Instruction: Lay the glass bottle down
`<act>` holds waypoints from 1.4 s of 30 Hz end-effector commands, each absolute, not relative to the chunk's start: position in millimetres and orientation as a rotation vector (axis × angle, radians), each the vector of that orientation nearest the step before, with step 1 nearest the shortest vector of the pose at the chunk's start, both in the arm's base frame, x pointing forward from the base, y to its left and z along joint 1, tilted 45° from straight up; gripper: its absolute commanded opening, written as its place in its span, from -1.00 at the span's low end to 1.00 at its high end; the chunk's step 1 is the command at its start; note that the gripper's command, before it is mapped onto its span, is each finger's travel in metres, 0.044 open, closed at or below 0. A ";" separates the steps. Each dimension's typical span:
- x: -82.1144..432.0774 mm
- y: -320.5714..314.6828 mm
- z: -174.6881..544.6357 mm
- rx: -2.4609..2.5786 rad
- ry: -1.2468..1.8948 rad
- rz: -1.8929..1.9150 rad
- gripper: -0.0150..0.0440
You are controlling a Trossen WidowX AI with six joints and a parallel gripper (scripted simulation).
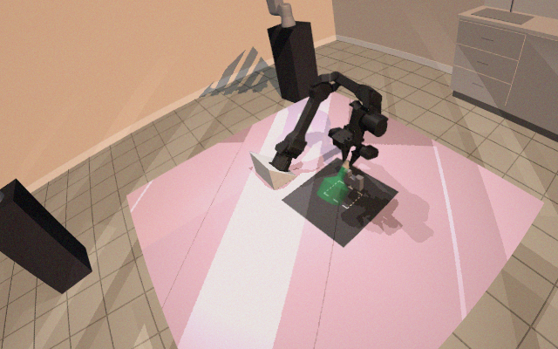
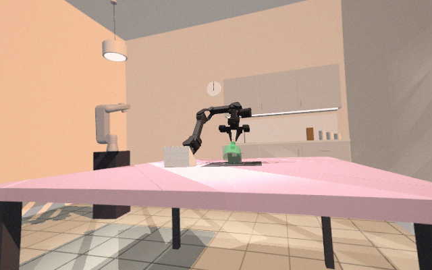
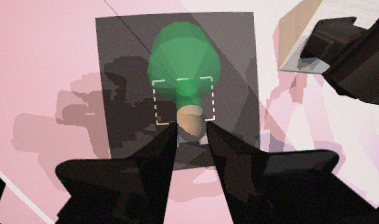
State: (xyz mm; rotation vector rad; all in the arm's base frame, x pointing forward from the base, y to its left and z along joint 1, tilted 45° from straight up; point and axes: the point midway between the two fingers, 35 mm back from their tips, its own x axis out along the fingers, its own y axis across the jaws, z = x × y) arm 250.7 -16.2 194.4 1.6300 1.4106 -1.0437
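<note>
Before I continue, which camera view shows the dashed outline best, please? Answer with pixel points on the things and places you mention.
The wrist view: most of the dashed outline (image 1: 347, 208) (image 3: 213, 102) shows from above. The top view shows it smaller, partly through the green bottle (image 1: 333, 189) (image 2: 232, 153) (image 3: 182, 55); the exterior view does not show it.
</note>
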 end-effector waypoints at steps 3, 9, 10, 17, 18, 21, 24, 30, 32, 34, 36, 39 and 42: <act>252.1 -4.2 197.1 1.633 1.414 -1.039 -0.13; 252.9 3.7 198.6 1.628 1.404 -1.048 -0.13; 253.0 5.0 198.8 1.628 1.403 -1.049 -0.13; 254.0 14.5 200.0 1.624 1.392 -1.057 -0.13; 254.1 15.8 200.1 1.624 1.391 -1.057 -0.13; 254.5 19.9 200.5 1.622 1.387 -1.060 -0.13; 255.0 23.9 200.8 1.621 1.383 -1.061 -0.13; 255.9 31.9 201.0 1.619 1.377 -1.063 -0.13; 256.2 34.6 201.0 1.618 1.375 -1.064 -0.13; 256.5 37.2 200.9 1.618 1.373 -1.064 -0.13; 256.5 38.0 200.9 1.618 1.371 -1.064 -0.13; 256.7 39.6 200.9 1.617 1.369 -1.065 -0.13; 257.0 41.7 200.8 1.616 1.367 -1.065 -0.13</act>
